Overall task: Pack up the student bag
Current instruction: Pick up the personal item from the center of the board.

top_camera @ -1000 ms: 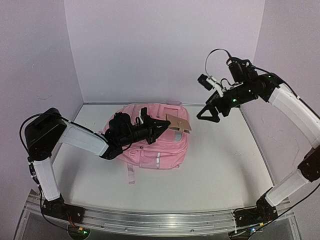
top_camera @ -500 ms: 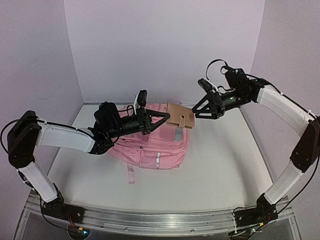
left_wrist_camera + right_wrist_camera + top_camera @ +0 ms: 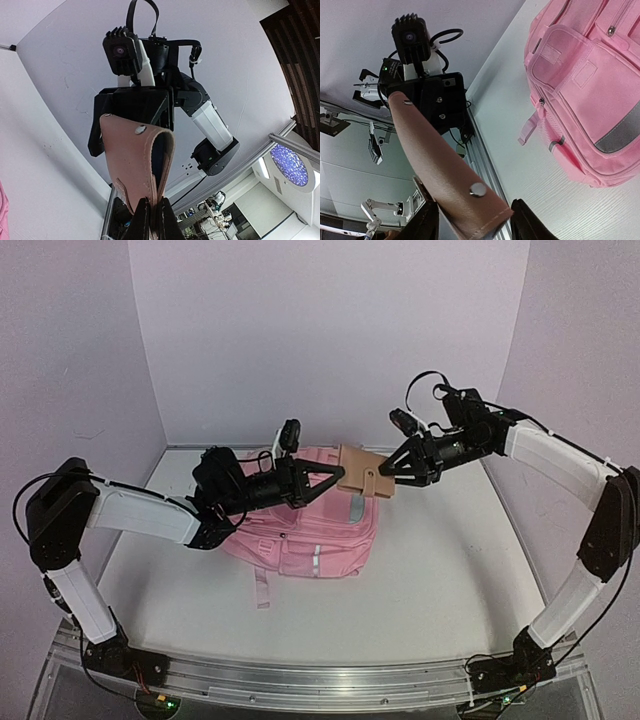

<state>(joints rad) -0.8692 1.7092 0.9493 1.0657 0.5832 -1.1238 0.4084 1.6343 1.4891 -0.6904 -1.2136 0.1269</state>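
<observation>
The pink student bag (image 3: 310, 530) lies flat on the white table, front pockets up; the right wrist view shows it too (image 3: 590, 100). A tan leather case (image 3: 360, 472) with a metal snap hangs in the air over the bag's far right corner. My left gripper (image 3: 338, 478) is shut on its left end, pinching the thin seam edge (image 3: 135, 160) between both fingers (image 3: 150, 220). My right gripper (image 3: 386, 472) has the other end of the case (image 3: 445, 175) between its jaws (image 3: 472, 225), one finger against each side edge.
The table (image 3: 450, 560) is boxed in by pale walls on three sides. An aluminium rail (image 3: 300, 680) with both arm bases runs along the near edge. A pink strap (image 3: 262, 592) trails from the bag toward the front.
My right gripper came left to the case and closed its jaws from wide open round the case's end. The left arm lifted the case slightly and holds it level.
</observation>
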